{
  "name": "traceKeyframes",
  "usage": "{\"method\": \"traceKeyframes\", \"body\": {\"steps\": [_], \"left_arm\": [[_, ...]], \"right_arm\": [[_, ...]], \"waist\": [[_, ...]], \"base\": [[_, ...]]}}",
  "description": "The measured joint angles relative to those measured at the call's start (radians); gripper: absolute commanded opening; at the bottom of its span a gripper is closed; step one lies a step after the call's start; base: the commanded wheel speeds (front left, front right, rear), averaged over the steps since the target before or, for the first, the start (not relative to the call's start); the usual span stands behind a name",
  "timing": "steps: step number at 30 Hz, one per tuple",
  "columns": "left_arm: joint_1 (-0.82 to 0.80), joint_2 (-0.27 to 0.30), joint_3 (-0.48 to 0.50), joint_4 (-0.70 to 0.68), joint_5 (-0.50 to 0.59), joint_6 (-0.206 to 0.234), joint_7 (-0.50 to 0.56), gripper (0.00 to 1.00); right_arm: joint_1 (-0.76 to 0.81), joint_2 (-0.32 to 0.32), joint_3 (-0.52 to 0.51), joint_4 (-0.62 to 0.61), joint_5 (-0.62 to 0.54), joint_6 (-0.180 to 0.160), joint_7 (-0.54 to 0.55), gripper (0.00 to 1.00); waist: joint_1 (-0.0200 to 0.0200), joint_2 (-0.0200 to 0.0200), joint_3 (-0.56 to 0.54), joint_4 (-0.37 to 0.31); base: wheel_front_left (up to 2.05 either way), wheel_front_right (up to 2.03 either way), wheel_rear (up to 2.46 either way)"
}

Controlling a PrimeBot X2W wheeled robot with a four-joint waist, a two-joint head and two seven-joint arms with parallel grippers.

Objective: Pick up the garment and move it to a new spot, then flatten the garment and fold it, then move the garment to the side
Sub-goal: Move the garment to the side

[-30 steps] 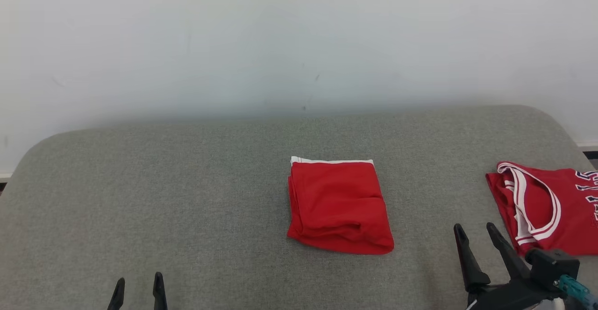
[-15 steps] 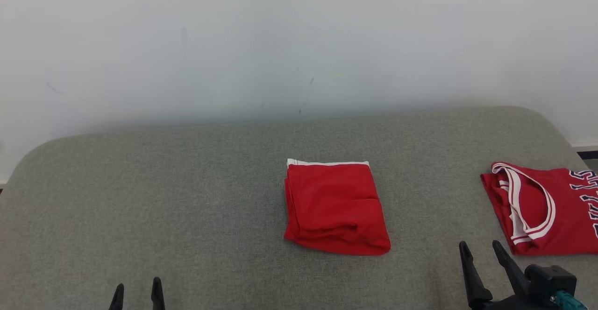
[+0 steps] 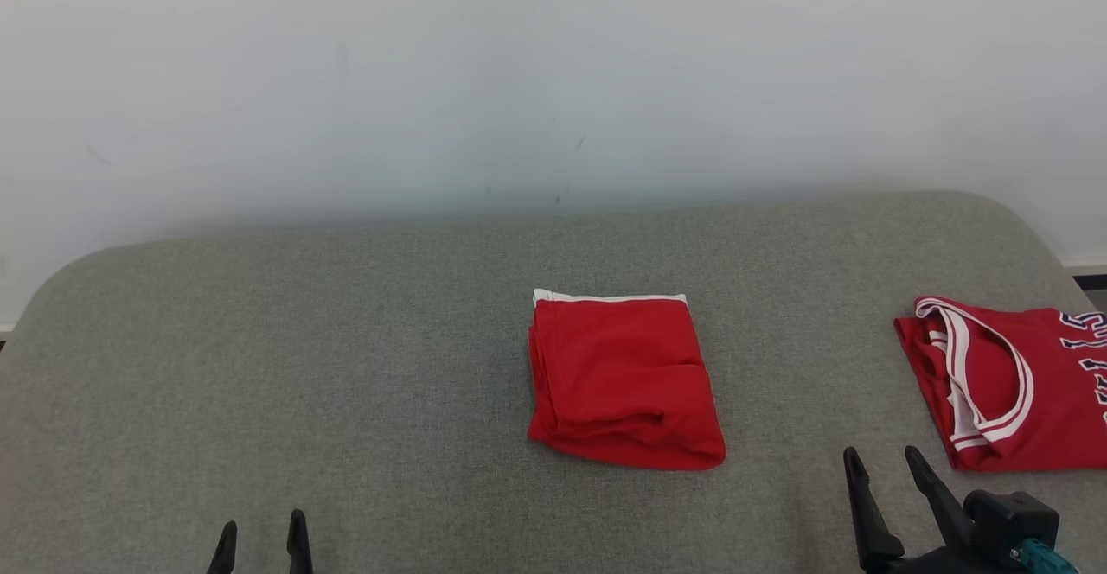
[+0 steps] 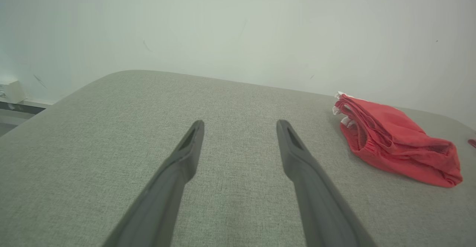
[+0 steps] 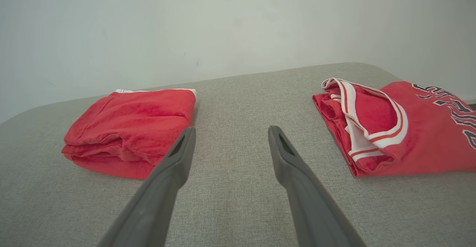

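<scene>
On left gripper [image 3: 263,520] and right gripper [image 3: 880,452], long tapered dark fingers [image 4: 306,182] with slotted tips; black block [image 3: 1007,518] with teal fitting [image 3: 1042,554] behind the right.

The left gripper [image 3: 262,532] is sitting at seven o'clock in the head view, showing just its two dark fingertips [image 3: 297,529], jaws standing apart and holding nothing. The right gripper [image 3: 880,463] is resting at four o'clock, fingers leaning toward eleven o'clock, jaws spread wide and empty, its black wrist block [image 3: 1007,513] sitting at its five o'clock.
</scene>
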Motion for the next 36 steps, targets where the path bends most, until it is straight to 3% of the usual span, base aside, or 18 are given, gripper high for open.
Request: {"method": "traceKeyframes", "body": {"steps": [25,31,36], "left_arm": [[0.0,0.0,-0.012,-0.001,0.005,0.004,0.0,1.0],[-0.004,0.0,-0.026,-0.001,0.009,0.005,0.0,1.0],[-0.011,0.0,-0.049,-0.003,0.009,0.005,0.0,1.0]], "right_arm": [[-0.024,0.023,-0.002,0.013,-0.006,0.0,0.013,1.0],[-0.114,0.014,0.021,0.049,0.028,0.0,0.157,1.0],[-0.267,0.012,0.036,0.104,0.088,0.0,0.368,1.0]], "waist": [[0.0,-0.0001,0.003,0.003],[0.0,0.0,0.011,0.015],[0.0,0.0,0.028,0.039]], "base": [[0.0,0.0,0.0],[0.0,0.0,0.0],[0.0,0.0,0.0]]}}
